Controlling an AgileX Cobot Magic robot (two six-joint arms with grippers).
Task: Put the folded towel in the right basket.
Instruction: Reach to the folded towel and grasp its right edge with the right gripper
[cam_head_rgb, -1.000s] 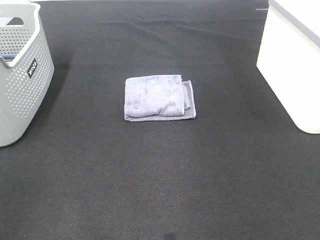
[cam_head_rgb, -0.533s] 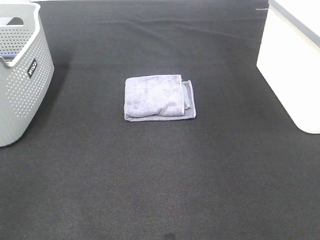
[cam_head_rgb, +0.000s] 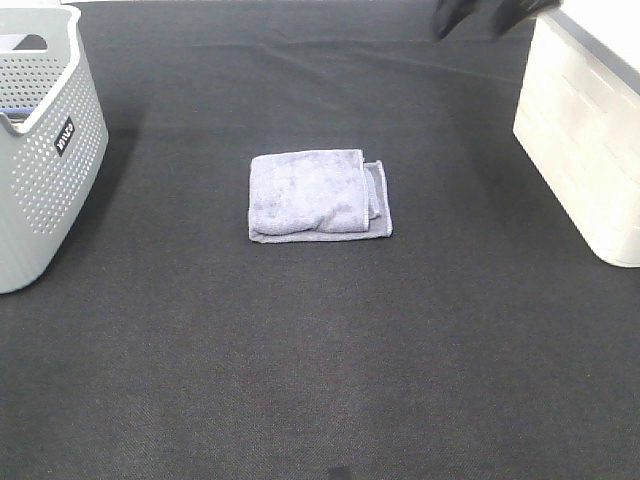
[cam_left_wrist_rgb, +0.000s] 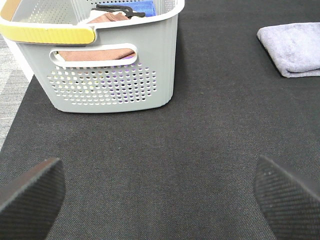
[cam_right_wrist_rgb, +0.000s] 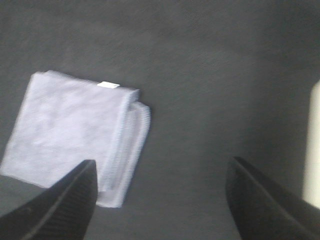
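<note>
The folded grey-lilac towel (cam_head_rgb: 318, 195) lies flat in the middle of the black mat. It also shows in the left wrist view (cam_left_wrist_rgb: 295, 50) and the right wrist view (cam_right_wrist_rgb: 75, 135). The right basket (cam_head_rgb: 585, 130) is white and stands at the right edge; a strip of it shows in the right wrist view (cam_right_wrist_rgb: 314, 145). My right gripper (cam_head_rgb: 488, 14) is a blurred dark shape high at the back right, above and apart from the towel; its wrist view shows it open and empty (cam_right_wrist_rgb: 160, 200). My left gripper (cam_left_wrist_rgb: 160, 200) is open and empty, low near the grey basket.
A grey perforated basket (cam_head_rgb: 45, 150) stands at the left edge; in the left wrist view (cam_left_wrist_rgb: 115, 75) it has a yellow handle and holds brown and blue cloths. The black mat (cam_head_rgb: 320, 350) covers the table.
My right arm has come into the exterior view at the top right; it was out of view before. The towel and both baskets have not moved.
</note>
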